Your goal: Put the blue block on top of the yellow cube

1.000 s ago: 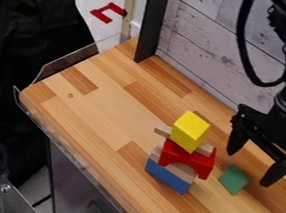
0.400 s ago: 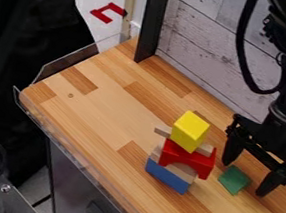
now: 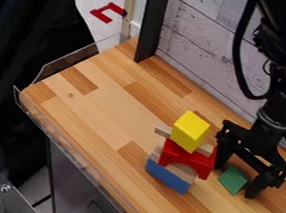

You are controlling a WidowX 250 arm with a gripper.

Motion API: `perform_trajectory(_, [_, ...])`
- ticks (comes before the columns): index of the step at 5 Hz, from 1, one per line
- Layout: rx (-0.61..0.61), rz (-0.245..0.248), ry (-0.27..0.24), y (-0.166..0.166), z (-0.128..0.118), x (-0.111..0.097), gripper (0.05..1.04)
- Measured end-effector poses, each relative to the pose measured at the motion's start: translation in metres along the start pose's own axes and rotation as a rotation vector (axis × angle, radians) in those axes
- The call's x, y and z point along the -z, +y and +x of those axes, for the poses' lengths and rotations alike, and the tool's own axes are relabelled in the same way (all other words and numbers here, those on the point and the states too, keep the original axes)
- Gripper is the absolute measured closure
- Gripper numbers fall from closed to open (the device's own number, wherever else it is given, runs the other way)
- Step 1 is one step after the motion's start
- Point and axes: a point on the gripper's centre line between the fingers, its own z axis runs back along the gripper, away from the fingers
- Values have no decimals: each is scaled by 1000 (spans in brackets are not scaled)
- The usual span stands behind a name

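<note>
The black gripper (image 3: 234, 182) stands open around the green wooden block (image 3: 232, 179); a sideways nudge could hit the red arch block (image 3: 188, 159) and topple the yellow wooden cube (image 3: 189, 130). The blue wooden block (image 3: 168, 177) lies lowest, so pulling it risks collapse. Its top is mostly covered; gripper contact is unclear.
</note>
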Motion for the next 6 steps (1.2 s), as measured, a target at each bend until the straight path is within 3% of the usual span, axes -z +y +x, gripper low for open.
perform_trajectory(1, [-7, -8, -7, 1, 6, 1, 132])
perform_trajectory(2, [3, -19, -8, 2, 7, 1, 411])
perform_trajectory(3, [22, -21, -13, -2, 7, 1, 523])
perform_trajectory(4, [56, -40, -19, -7, 1, -3, 523])
perform_trajectory(5, [135, -107, -117, -18, -5, -44, 523])
perform_trajectory(6, [179, -97, -154, -28, -15, -68, 523])
